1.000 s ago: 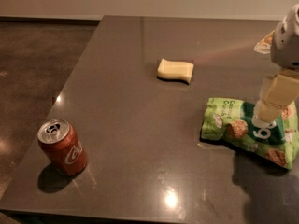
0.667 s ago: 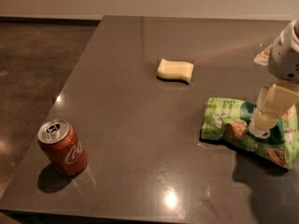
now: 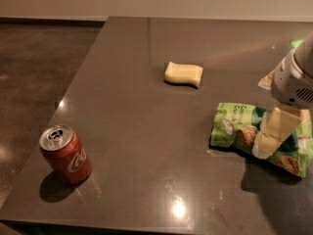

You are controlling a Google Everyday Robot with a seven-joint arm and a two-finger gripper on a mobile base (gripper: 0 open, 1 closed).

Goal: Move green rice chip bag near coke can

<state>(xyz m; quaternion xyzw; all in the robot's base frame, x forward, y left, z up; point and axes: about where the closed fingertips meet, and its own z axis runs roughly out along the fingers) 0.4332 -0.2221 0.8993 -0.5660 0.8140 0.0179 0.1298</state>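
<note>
The green rice chip bag (image 3: 238, 128) lies crinkled on the dark table at the right, its lettering toward the left. The coke can (image 3: 65, 154) stands upright near the table's front left corner, far from the bag. My gripper (image 3: 266, 148) comes in from the right edge, its white wrist housing above, and reaches down above the middle of the bag, covering part of it. The bag rests on the table.
A pale yellow wavy sponge (image 3: 183, 74) lies in the middle back of the table (image 3: 137, 111). A small whitish-orange packet (image 3: 266, 80) peeks out behind the wrist at the right. The table's left edge drops to a brown floor (image 3: 34, 72).
My gripper has moved down and a little left, toward the bag. The bag, the can and the sponge have not moved.
</note>
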